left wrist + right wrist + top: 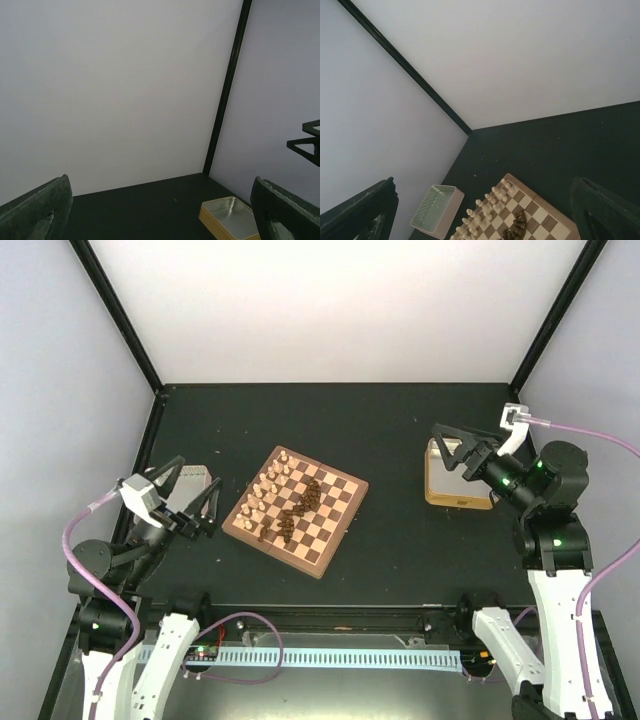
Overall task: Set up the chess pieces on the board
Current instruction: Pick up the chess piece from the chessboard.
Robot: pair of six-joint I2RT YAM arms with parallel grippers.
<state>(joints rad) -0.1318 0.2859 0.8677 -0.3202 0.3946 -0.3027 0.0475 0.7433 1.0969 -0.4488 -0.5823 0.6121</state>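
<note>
The chessboard point(330, 525) lies at the table's middle, turned at an angle. Pale cream pieces point(268, 487) stand in two rows along its left side. Dark brown pieces point(297, 508) lie heaped in the board's middle. The board also shows in the right wrist view point(545, 215), with the cream pieces point(485, 207) and the dark heap point(517, 227). My right gripper point(195, 495) is open and empty, raised left of the board. My left gripper point(447, 447) is open and empty, raised far right over a gold tin.
A gold-sided metal tin point(455, 495) sits at the right, also in the left wrist view point(230, 217). A pale tray point(197, 477) sits left of the board, also in the right wrist view point(437, 210). Black frame posts stand at the back corners.
</note>
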